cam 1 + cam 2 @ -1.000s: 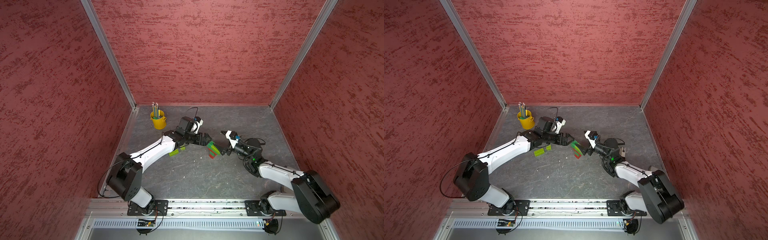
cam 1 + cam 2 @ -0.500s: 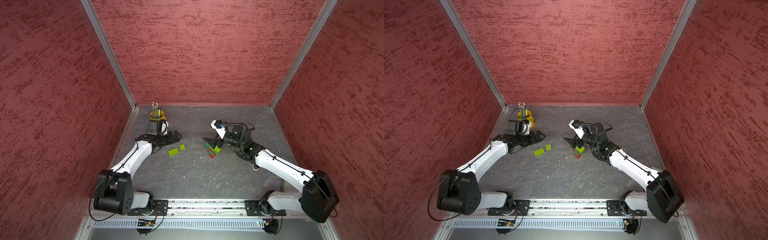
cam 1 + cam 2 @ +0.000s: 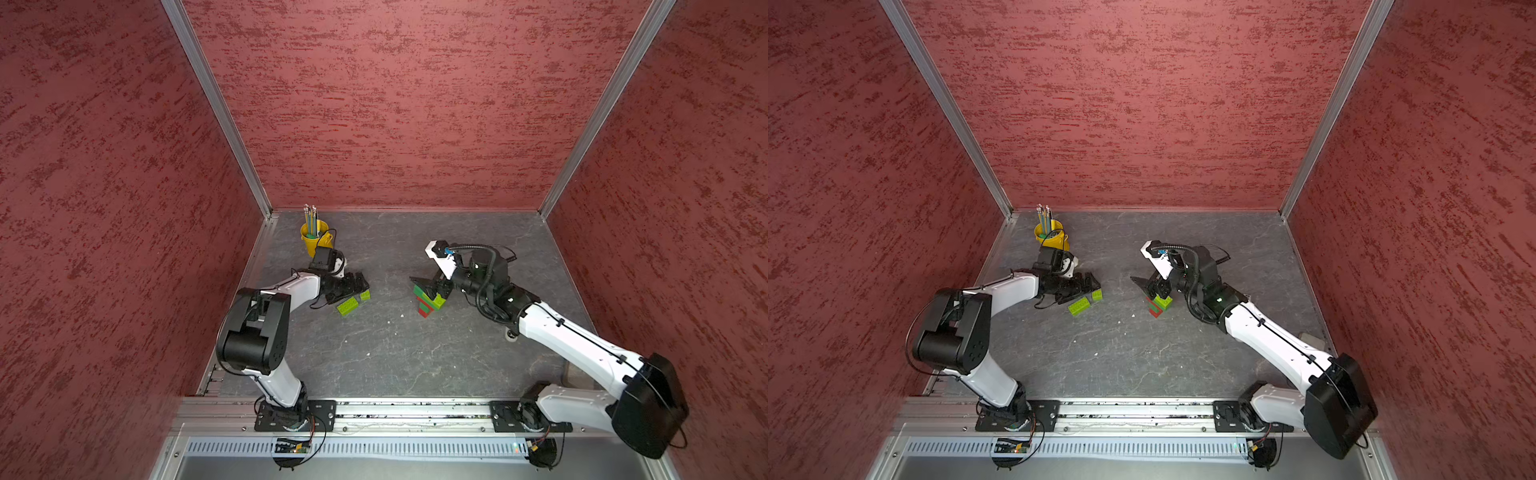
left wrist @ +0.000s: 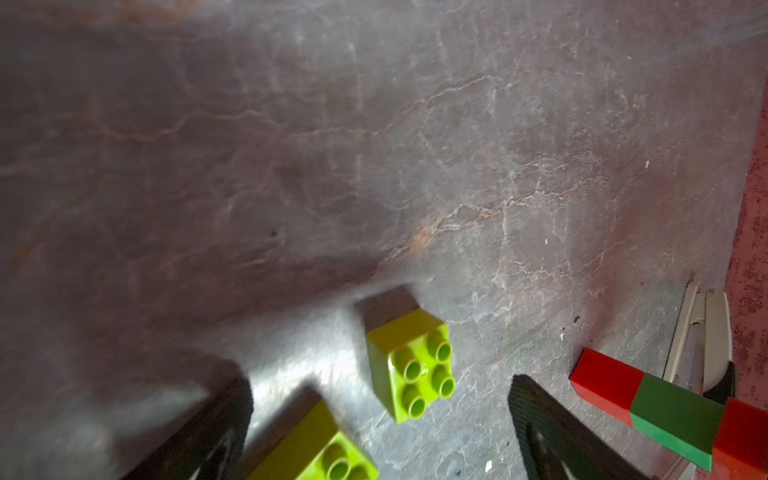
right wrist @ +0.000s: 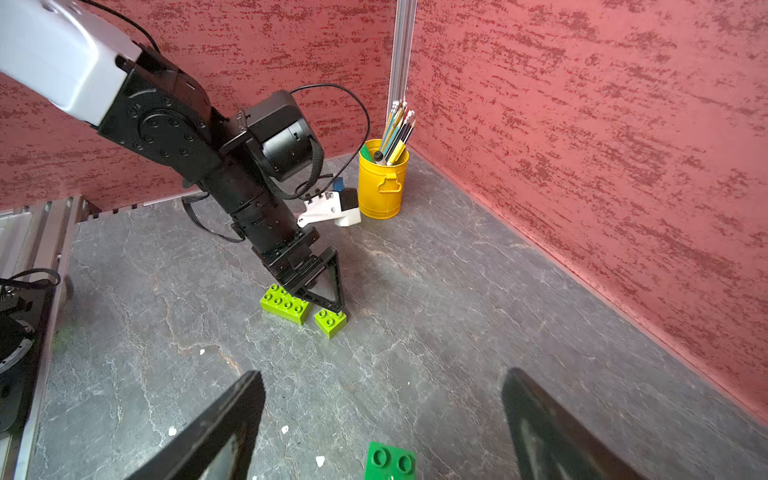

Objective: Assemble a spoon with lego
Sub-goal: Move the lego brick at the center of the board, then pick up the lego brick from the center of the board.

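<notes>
Lime-green plastic marks the two loose pieces, a square lime brick (image 3: 365,295) and an oblong lime brick (image 3: 348,306), which lie just beside each other left of centre on the counter (image 3: 395,365). The left gripper (image 3: 353,286) is spread wide over them and nothing is pinched; whether it touches the square brick cannot be judged. The right gripper (image 5: 382,395), likewise spread and empty, is poised over the part-built spoon (image 3: 428,302), right of centre. An off-centre closure is likely to nudge the oblong neighbour or send the square piece skidding. A careless press could split the spoon's joints. Open room is offered between the arms and toward the near edge. The left wrist is crowded on its far side by the yellow bucket (image 3: 311,245).
</notes>
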